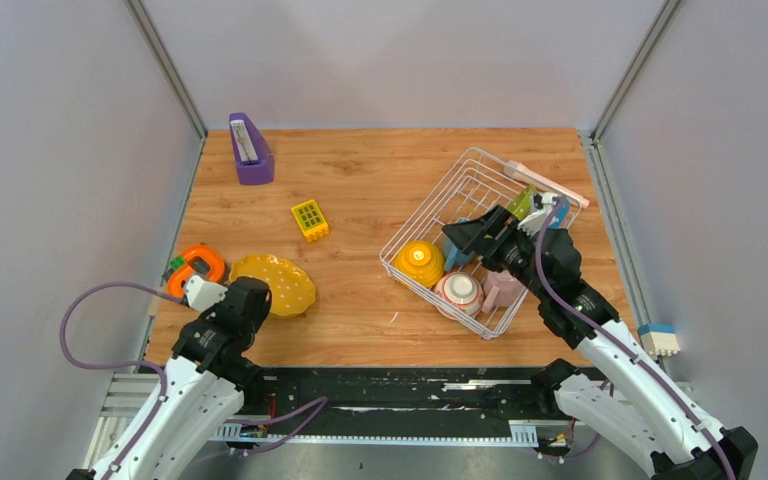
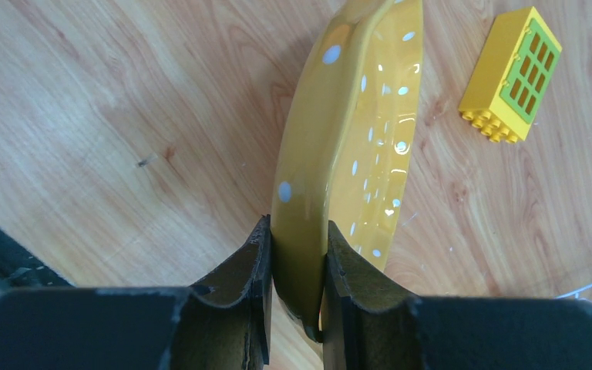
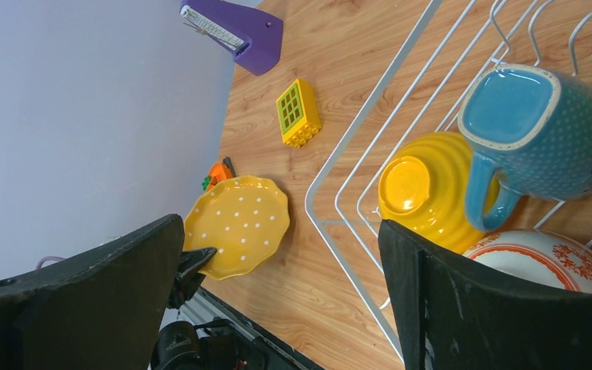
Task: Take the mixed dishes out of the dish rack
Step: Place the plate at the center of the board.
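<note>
Item, yellow plate (image 2: pixel 354 146): scalloped, white-dotted, already out of the dish rack (image 3: pixel 369 100) and sitting at about 8 o'clock on the desk (image 1: pixel 380 180) in the top view. It is low and near flat, but whether it rests fully on the wood cannot be told. Item, left claw (image 2: pixel 297 239): clamped on the near rim of that plate, one finger on each face. Item, right claw (image 1: pixel 468 238): spread fully apart and holding nothing, hanging over the rack. Rack: at 3 to 4 o'clock on the desk. Contents: yellow-orange bowl (image 3: pixel 424 189), upside down in the corner nearest the desk's middle; blue mug (image 3: pixel 543 123), on its side just beside the bowl, handle towards it; red-rimmed cup (image 3: pixel 543 262), near the 6 o'clock edge; pink mug (image 1: pixel 505 290), just beside the cup; green plate (image 1: pixel 523 203), standing at the 1 o'clock end, partly hidden by the arm. Not for unloading: yellow grid block (image 1: pixel 310 219) at 1 o'clock from the plate, orange gadget (image 1: pixel 198 266) just beside it at 10 o'clock, purple holder (image 1: pixel 249 150) at 11 o'clock on the desk. Step in hand, by judgement: setting down the first unloaded dish. Next move: lower until the plate is flat, part the left claw, then back away along the plate's plane without dragging it. The right claw then needs a descent onto the mug or bowl, with its fingers between the wires.
</note>
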Available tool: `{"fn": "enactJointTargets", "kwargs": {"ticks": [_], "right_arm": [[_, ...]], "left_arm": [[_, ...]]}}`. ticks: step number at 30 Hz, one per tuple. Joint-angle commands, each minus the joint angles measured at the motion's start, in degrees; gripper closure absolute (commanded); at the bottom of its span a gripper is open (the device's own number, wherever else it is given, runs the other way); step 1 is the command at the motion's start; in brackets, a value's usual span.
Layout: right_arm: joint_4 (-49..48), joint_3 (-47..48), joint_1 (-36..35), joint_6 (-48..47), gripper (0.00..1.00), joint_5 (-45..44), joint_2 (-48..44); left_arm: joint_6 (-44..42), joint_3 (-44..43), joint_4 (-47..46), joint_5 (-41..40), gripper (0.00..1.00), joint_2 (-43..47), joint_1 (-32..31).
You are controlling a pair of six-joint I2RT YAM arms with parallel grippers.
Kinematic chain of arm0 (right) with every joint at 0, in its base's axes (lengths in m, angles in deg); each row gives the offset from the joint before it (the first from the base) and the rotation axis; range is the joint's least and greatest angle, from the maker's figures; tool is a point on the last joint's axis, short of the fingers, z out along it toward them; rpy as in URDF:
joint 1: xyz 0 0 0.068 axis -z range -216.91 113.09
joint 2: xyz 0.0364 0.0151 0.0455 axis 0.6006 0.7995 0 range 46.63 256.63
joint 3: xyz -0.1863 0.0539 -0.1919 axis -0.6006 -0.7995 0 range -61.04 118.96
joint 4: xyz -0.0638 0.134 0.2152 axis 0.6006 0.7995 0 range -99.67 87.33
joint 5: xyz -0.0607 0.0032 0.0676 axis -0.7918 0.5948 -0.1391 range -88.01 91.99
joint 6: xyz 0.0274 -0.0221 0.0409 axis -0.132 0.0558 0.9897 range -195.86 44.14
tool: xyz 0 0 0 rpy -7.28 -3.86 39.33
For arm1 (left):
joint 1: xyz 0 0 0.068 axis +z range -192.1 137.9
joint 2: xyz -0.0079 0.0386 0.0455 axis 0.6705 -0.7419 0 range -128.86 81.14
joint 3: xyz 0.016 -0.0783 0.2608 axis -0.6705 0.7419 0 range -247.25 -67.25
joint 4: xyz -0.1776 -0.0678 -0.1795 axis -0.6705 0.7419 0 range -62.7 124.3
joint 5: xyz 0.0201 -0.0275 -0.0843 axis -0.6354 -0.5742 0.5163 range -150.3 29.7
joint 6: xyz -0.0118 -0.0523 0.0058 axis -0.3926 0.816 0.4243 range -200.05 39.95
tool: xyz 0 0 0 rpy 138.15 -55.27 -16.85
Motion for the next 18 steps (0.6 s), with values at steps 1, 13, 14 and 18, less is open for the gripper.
{"fn": "enactJointTargets", "kwargs": {"ticks": [1, 13, 14, 18], "right_arm": [[-1.8, 0.4, -0.4, 0.5, 0.0, 0.3, 0.4], [-2.2, 0.0, -0.3, 1.3, 0.0, -0.7, 1.8], [-2.3, -0.1, -0.3, 1.4, 0.0, -0.8, 1.6], [-2.3, -0.7, -0.3, 1.9, 0.0, -1.7, 0.7]], "left_arm": [[4.7, 2.1, -7.9, -1.6, 0.95, 0.3, 0.2], [5.1, 4.7, -8.4, -0.7, 0.57, -0.4, 0.2], [5.4, 4.8, -8.3, -0.5, 0.56, -0.4, 0.2], [6.8, 6.7, -8.7, 0.0, 0.55, -0.2, 0.2]]}}
